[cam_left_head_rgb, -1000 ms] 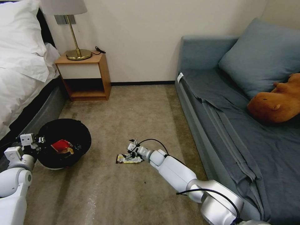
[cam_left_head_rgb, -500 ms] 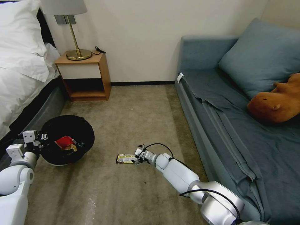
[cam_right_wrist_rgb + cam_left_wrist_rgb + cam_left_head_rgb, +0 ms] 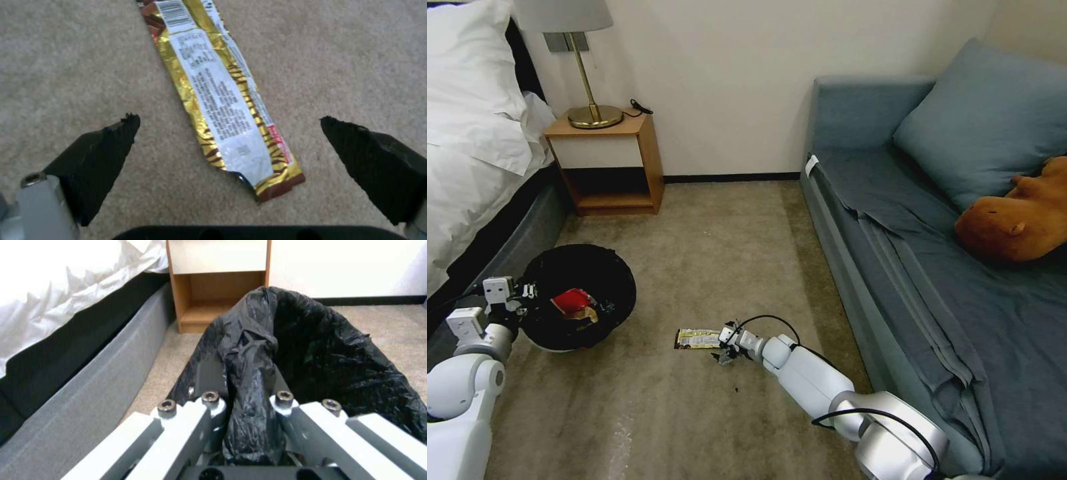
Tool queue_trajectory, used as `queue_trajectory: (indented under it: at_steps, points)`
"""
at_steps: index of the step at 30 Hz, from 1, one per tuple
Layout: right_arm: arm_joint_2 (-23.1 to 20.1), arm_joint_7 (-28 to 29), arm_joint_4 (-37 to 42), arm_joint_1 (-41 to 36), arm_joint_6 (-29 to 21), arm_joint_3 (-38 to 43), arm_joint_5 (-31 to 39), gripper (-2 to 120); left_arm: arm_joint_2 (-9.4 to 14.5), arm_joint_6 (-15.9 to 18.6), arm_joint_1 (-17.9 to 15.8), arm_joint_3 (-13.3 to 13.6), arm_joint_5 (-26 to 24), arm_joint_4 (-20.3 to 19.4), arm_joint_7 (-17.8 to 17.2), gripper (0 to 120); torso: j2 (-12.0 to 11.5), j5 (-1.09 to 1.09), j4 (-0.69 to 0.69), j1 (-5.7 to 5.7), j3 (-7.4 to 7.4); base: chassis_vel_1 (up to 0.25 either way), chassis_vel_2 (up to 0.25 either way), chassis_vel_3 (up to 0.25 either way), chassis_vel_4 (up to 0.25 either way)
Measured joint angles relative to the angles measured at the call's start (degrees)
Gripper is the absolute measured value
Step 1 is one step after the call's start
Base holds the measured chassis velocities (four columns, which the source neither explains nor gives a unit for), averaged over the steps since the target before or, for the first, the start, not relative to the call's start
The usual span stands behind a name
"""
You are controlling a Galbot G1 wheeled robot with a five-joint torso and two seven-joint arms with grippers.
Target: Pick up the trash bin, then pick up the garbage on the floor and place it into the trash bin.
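A bedroom is shown: a bed [image 3: 467, 167] with white bedding, a wooden nightstand [image 3: 607, 163] on which a brass lamp [image 3: 584, 73] is set, a blue sofa [image 3: 934, 253], and beige carpet [image 3: 714, 240].

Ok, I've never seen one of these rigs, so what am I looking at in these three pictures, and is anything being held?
It is a wheeled robot with two arms, cleaning a bedroom floor. The wide picture comes from a camera on its head, looking down at the carpet between a bed and a sofa. The other two come from cameras on its wrists.

The left hand is shut on the rim of the trash bin, a low round bin lined with a black bag; the left wrist picture shows the bag pinched between the fingers. Some red and tan litter lies inside.

The right hand is low over the carpet, open, holding nothing. Its wrist picture shows the two dark fingertips spread either side of a flat gold snack wrapper lying on the floor.
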Motion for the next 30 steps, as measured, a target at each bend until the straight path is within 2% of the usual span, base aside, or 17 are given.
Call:
queue_trajectory:
  at_steps: [12, 30]
  points:
    - [0.0, -0.2, 1.0, -0.2, 1.7, 0.3, 2.1, 100, -0.4, 0.5, -1.2, 0.7, 0.3, -0.3, -0.5, 6, 0.0, 0.0, -0.01, 0.0, 0.0, 0.0, 0.0, 0.0, 0.0]
    - [0.0, -0.5, 1.1, -0.9, 2.4, 0.1, 2.2, 100, -0.5, 0.3, -1.6, 0.6, 0.3, 1.6, -0.2, 6, 0.0, 0.0, 0.0, 0.0, 0.0, 0.0, 0.0, 0.0, 0.0]
